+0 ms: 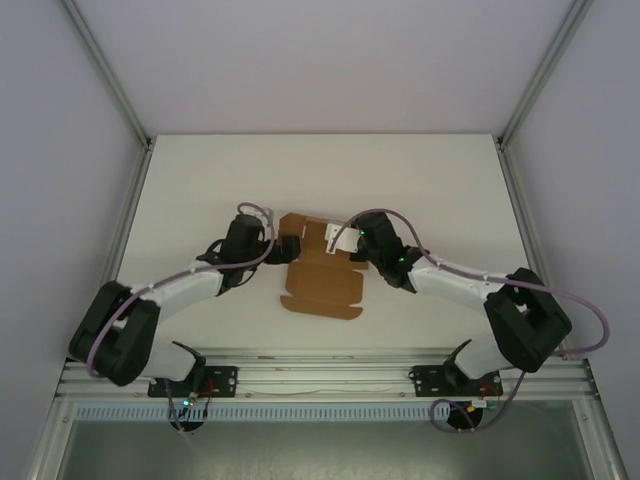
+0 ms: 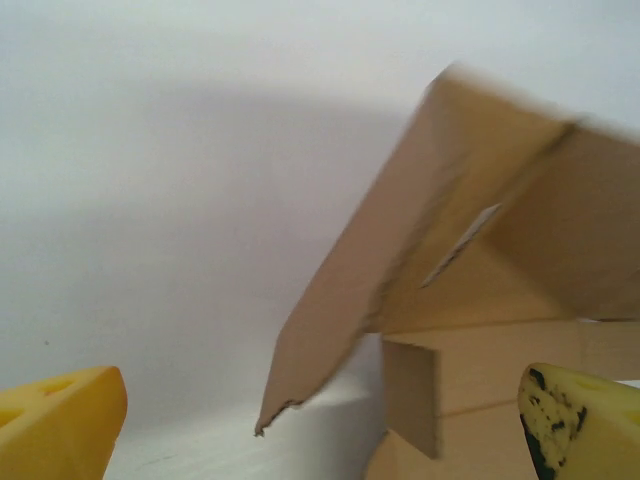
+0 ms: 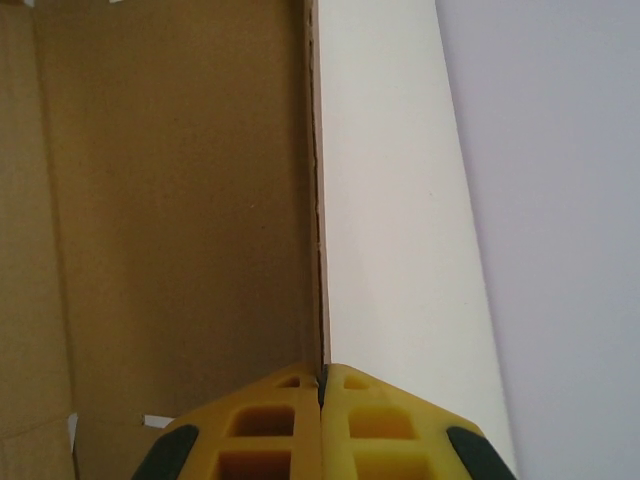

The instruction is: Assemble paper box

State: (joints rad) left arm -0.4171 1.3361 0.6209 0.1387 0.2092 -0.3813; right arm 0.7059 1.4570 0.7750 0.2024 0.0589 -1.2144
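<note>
The thin, creased kraft-cardboard paper box [image 1: 322, 282] is a plain, unprinted mid-brown, paler tan in the left wrist view and a deeper ochre in the right wrist view, set against a matte cream-white table [image 1: 200, 190] and pale lilac-grey walls [image 1: 60, 120]. Both jointed robot arms [image 1: 180, 290] have glossy white links and black joints, carry pale purple cables [image 1: 588, 322] and show small green lights. The left gripper [image 2: 320, 430] has bright yellow fingers [image 2: 60, 420], one of them flecked with black, while the right gripper [image 3: 322, 385] is the same yellow with dark grey corners.
</note>
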